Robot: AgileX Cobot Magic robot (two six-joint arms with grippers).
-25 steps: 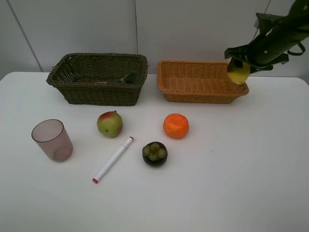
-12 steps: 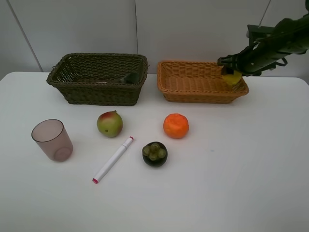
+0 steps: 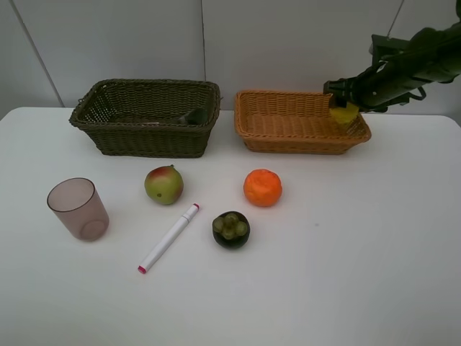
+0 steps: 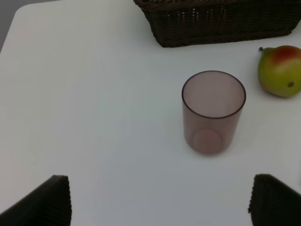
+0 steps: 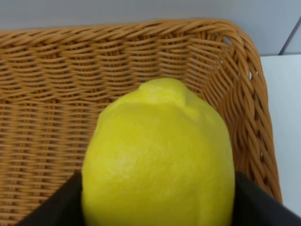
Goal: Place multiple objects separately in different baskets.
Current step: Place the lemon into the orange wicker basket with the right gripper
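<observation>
The right claw (image 3: 344, 107) is clenching the yellow lemon (image 5: 160, 155) at the right end of the orange-tan basket (image 3: 288, 144), half hidden from overhead but plain in its wrist view. The left claw (image 4: 160, 207), released, is showing only cropped fingertips (image 4: 44, 202) near the mauve cup (image 4: 212, 113).

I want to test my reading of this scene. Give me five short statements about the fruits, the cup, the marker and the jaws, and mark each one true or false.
1. The right jaws grip the lemon at the orange-tan basket. True.
2. The cup lies on its side. False: it stands upright with its mouth up.
3. The mango is inside the dark basket. False: it sits on the table in front of that basket.
4. In the high view, the marker lies between the cup and the dark round fruit. True.
5. The left jaws are shut on the cup. False: they stand wide open and empty, apart from the cup.
</observation>
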